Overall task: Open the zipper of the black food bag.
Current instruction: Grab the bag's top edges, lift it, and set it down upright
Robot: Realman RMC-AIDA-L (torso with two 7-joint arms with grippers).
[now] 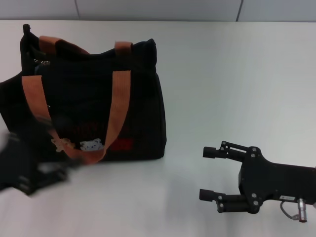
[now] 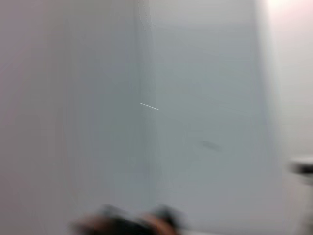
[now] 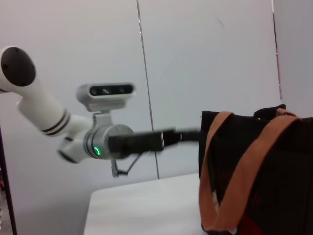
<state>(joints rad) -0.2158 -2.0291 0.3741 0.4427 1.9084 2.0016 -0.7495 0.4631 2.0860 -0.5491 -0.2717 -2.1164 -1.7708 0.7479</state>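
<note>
The black food bag (image 1: 89,98) stands upright at the table's left, with orange-brown strap handles (image 1: 118,106) and bear patches (image 1: 91,145) on its front. Its top edge carries the zipper (image 1: 43,62), where a small silvery bit shows near the far left corner. My left gripper (image 1: 29,170) is a dark blur low against the bag's front left corner. From the right wrist view the left gripper (image 3: 156,139) reaches toward the bag (image 3: 274,181). My right gripper (image 1: 207,173) rests open on the table to the right of the bag, apart from it, holding nothing.
The white table (image 1: 222,89) stretches right of and behind the bag. A pale panelled wall (image 1: 158,9) runs along the back. The left wrist view shows a blurred wall (image 2: 195,98) and a dark blurred shape at the bottom edge.
</note>
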